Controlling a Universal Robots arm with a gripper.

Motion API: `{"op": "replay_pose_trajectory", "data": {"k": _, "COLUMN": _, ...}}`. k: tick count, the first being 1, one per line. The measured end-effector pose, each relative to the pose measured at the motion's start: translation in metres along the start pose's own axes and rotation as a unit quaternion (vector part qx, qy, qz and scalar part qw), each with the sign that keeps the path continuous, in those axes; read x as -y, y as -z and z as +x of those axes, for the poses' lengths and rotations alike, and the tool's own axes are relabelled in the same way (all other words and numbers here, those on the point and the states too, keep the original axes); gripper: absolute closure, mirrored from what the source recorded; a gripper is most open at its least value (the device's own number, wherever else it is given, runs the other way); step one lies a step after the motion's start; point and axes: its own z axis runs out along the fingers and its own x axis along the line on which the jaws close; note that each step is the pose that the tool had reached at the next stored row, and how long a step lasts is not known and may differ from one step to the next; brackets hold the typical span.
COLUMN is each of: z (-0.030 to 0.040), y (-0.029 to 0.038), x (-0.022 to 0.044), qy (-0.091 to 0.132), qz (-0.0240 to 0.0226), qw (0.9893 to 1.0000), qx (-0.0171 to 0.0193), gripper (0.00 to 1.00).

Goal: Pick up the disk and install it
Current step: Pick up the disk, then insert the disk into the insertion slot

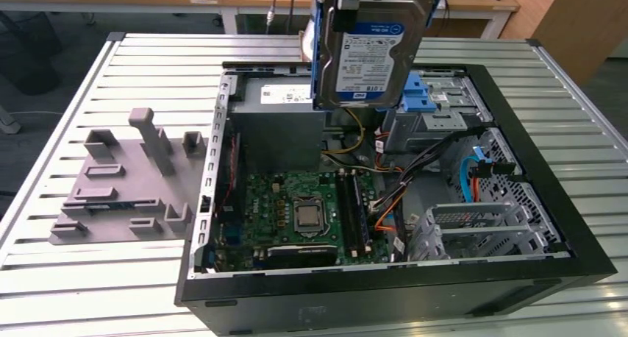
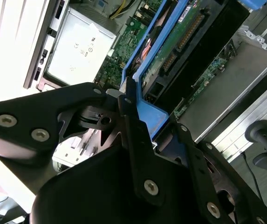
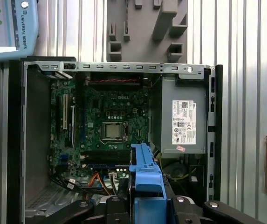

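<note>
Slatted table point(image 1: 108, 293), open case point(image 1: 393, 296), disk point(image 1: 373, 57) in gripper point(image 2: 149, 116) above

Matte black end effector point(image 2: 149, 114) with hinged linkage bars and round silver screws

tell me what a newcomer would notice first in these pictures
The disk, its label facing the exterior view, hangs upright in the jaws above the open computer case. Below it the green motherboard lies exposed inside the case. On the exterior view's left, a grey holder block with upright posts sits on the slatted metal table beside the case.
</note>
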Motion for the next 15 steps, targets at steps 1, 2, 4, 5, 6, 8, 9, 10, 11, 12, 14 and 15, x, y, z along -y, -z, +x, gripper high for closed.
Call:
{"op": "replay_pose_trajectory", "data": {"k": 1, "z": 0.0000, "y": 0.0000, "x": 0.0004, "qy": 0.000, "qz": 0.0000, "qw": 1.0000, "qx": 0.0000, "gripper": 0.64}}
{"op": "replay_pose_trajectory", "data": {"k": 2, "z": 0.0000, "y": 0.0000, "x": 0.0009, "qy": 0.000, "qz": 0.0000, "qw": 1.0000, "qx": 0.0000, "gripper": 0.64}}
{"op": "replay_pose_trajectory", "data": {"k": 4, "z": 0.0000, "y": 0.0000, "x": 0.0009, "qy": 0.000, "qz": 0.0000, "qw": 1.0000, "qx": 0.0000, "gripper": 0.64}}
{"op": "replay_pose_trajectory", "data": {"k": 5, "z": 0.0000, "y": 0.0000, "x": 0.0010, "qy": 0.000, "qz": 0.0000, "qw": 1.0000, "qx": 0.0000, "gripper": 0.64}}
{"op": "replay_pose_trajectory", "data": {"k": 6, "z": 0.0000, "y": 0.0000, "x": 0.0010, "qy": 0.000, "qz": 0.0000, "qw": 1.0000, "qx": 0.0000, "gripper": 0.64}}
{"op": "replay_pose_trajectory", "data": {"k": 8, "z": 0.0000, "y": 0.0000, "x": 0.0011, "qy": 0.000, "qz": 0.0000, "qw": 1.0000, "qx": 0.0000, "gripper": 0.64}}
{"op": "replay_pose_trajectory", "data": {"k": 9, "z": 0.0000, "y": 0.0000, "x": 0.0011, "qy": 0.000, "qz": 0.0000, "qw": 1.0000, "qx": 0.0000, "gripper": 0.64}}
{"op": "replay_pose_trajectory", "data": {"k": 10, "z": 0.0000, "y": 0.0000, "x": 0.0011, "qy": 0.000, "qz": 0.0000, "qw": 1.0000, "qx": 0.0000, "gripper": 0.64}}
{"op": "replay_pose_trajectory", "data": {"k": 11, "z": 0.0000, "y": 0.0000, "x": 0.0012, "qy": 0.000, "qz": 0.0000, "qw": 1.0000, "qx": 0.0000, "gripper": 0.64}}
{"op": "replay_pose_trajectory", "data": {"k": 12, "z": 0.0000, "y": 0.0000, "x": 0.0012, "qy": 0.000, "qz": 0.0000, "qw": 1.0000, "qx": 0.0000, "gripper": 0.64}}
{"op": "replay_pose_trajectory", "data": {"k": 14, "z": 0.0000, "y": 0.0000, "x": 0.0012, "qy": 0.000, "qz": 0.0000, "qw": 1.0000, "qx": 0.0000, "gripper": 0.64}}
{"op": "replay_pose_trajectory", "data": {"k": 15, "z": 0.0000, "y": 0.0000, "x": 0.0012, "qy": 0.000, "qz": 0.0001, "qw": 1.0000, "qx": 0.0000, "gripper": 0.64}}
